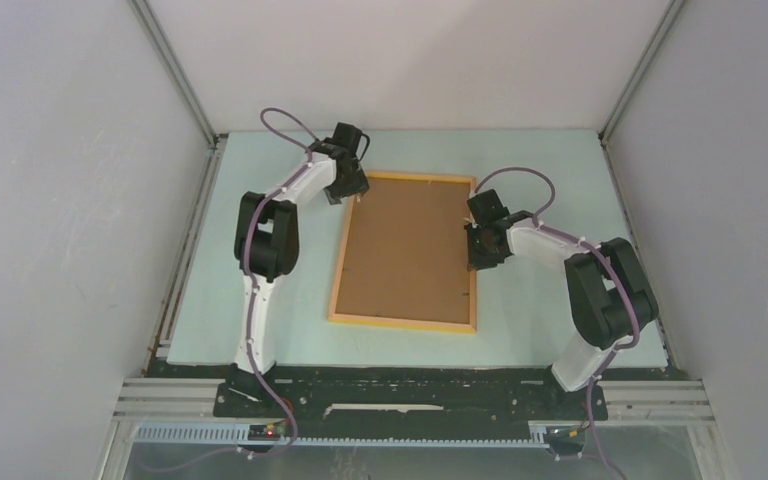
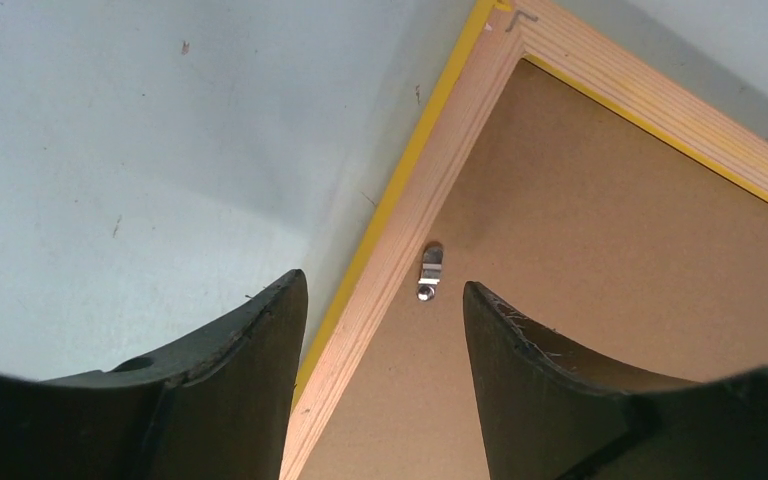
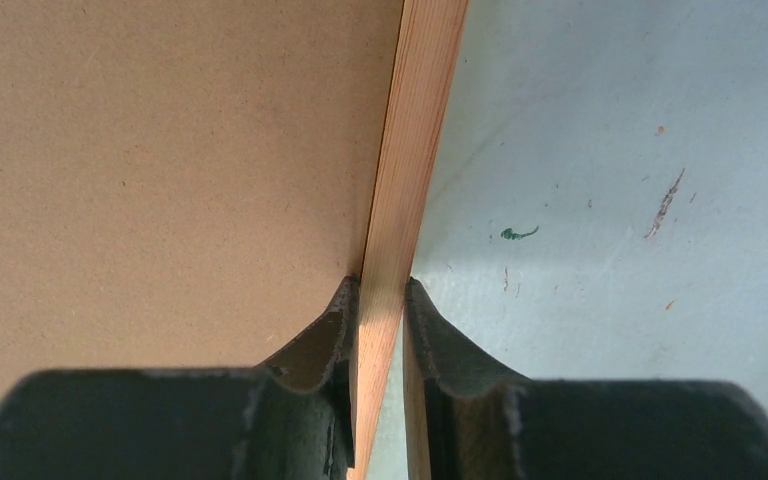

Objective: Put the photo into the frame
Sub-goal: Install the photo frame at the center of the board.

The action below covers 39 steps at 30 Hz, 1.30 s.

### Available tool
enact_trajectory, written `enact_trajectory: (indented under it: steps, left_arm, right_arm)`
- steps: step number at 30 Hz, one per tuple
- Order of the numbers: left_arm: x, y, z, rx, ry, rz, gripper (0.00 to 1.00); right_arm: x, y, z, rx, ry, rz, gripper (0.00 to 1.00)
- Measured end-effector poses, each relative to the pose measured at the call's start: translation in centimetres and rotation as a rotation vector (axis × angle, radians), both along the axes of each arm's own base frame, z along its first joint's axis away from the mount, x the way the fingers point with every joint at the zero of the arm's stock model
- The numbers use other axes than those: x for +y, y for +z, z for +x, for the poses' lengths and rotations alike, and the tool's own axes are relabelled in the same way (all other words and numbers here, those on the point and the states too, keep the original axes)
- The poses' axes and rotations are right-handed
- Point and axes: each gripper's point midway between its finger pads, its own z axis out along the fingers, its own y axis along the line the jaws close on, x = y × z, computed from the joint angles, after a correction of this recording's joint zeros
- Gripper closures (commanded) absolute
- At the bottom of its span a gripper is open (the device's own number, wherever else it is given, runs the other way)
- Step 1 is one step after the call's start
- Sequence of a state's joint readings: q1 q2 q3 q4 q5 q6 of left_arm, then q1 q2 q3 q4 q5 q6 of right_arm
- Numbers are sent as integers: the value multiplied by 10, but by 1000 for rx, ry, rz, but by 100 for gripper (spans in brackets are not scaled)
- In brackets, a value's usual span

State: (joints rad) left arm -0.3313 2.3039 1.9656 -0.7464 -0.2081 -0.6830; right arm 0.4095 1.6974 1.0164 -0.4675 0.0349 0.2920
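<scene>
two arms reach in over the pale green table (image 1: 560, 180), one at each side of the frame (image 1: 403, 323), which lies flat and back side up in the middle of the table, its long sides running near to far. we see a brown backing board (image 1: 407, 250) filling the frame inside its yellow-edged wooden rim. the left gripper (image 2: 385, 290) hangs over the frame's far left corner with its jaws spread wide. in its wrist view one finger is over the bare table left of the rim and the other is over the backing board, and we see nothing caught between them. between those fingers, at the inner edge of the left rail, sits a small metal turn clip (image 2: 430, 270), lying roughly along the rail. the right gripper (image 3: 380, 290) is at the frame's right rail, around the middle of its length, and its jaws are drawn narrow and pinch that rail, one finger on the board side and one on the table side. a small green mark (image 3: 518, 234) shows on the table just right of the rail there.
</scene>
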Motion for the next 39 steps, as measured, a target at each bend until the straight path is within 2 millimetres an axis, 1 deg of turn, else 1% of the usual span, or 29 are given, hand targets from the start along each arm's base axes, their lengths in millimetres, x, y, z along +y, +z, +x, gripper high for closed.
enact_trajectory:
  steps: [4, 7, 11, 13, 15, 18, 21, 23, 26, 28, 30, 31, 33, 36, 39]
  left_arm:
    - [-1, -9, 0, 29, 0, 25, 35]
    - [-2, -13, -1, 44, 3, 43, 37]
    - [0, -16, -5, 64, 21, 58, 45]
    - [0, -16, -6, 67, 32, 57, 52]
    - [-1, -16, -6, 68, 39, 55, 56]
    - [0, -16, -7, 71, 49, 57, 67]
    - [2, -16, -6, 68, 65, 52, 81]
    - [2, -16, -5, 69, 73, 40, 86]
    - [5, -14, -5, 70, 87, 27, 97]
    - [4, -14, -4, 72, 84, 9, 100]
    - [3, -13, -4, 71, 79, 5, 99]
    - [4, -13, -4, 71, 77, 4, 97]
    - [3, -12, -4, 71, 74, 1, 90]
    - [3, -11, -4, 71, 61, -4, 72]
    - [7, -10, -8, 79, 39, 9, 46]
  right_arm:
    - [1, 0, -3, 3, 3, 0, 100]
    - [1, 0, -4, 3, 6, -2, 100]
    - [2, 0, -6, 7, 10, -5, 100]
    - [2, 0, -6, 7, 11, -5, 100]
    - [3, 0, -7, 9, 14, -5, 100]
    - [3, 0, -8, 10, 15, -6, 100]
    - [3, 0, -8, 10, 15, -6, 100]
    - [3, 0, -8, 10, 15, -5, 100]
    - [3, 0, -8, 10, 15, -5, 100]
    - [3, 0, -8, 10, 16, -5, 100]
    - [3, 0, -8, 10, 16, -5, 100]
    - [3, 0, -8, 10, 16, -6, 100]
    - [3, 0, -8, 10, 16, -6, 100]
    - [3, 0, -8, 10, 16, -6, 100]
    - [3, 0, -8, 10, 15, -5, 100]
